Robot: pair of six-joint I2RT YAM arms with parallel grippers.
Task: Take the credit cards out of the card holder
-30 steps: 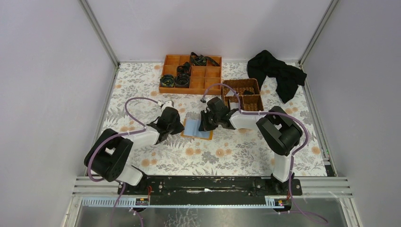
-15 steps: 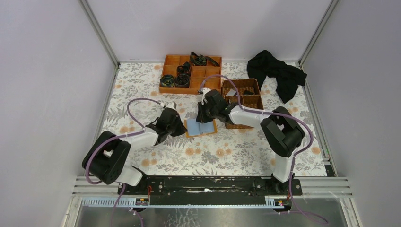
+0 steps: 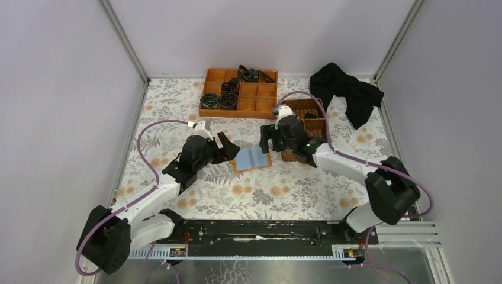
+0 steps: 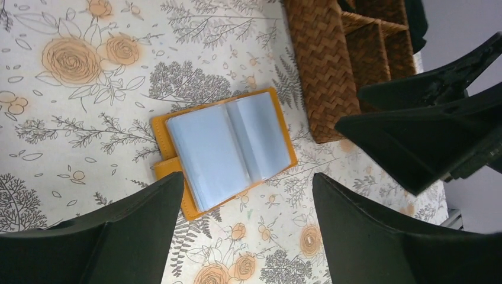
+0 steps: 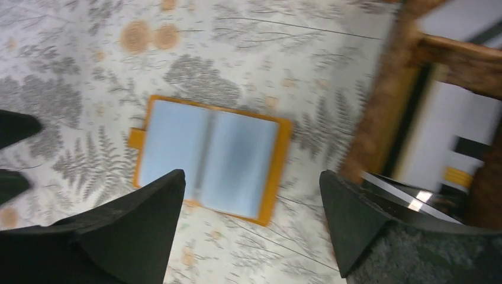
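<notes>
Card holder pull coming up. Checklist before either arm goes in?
1. Card holder open, flat on the table: ok.
2. Left gripper open and empty, above the holder: ok.
3. Right gripper open and empty, above the holder: ok.
4. Card edge exposed to pinch: cannot tell; only pale blue-grey sleeves show.
5. Room on the holder's right side: not ok; the wicker basket sits close beside that edge, so a finger there would likely be cramped.
6. Grippers apart from each other: ok, but both crowd the same spot.
</notes>
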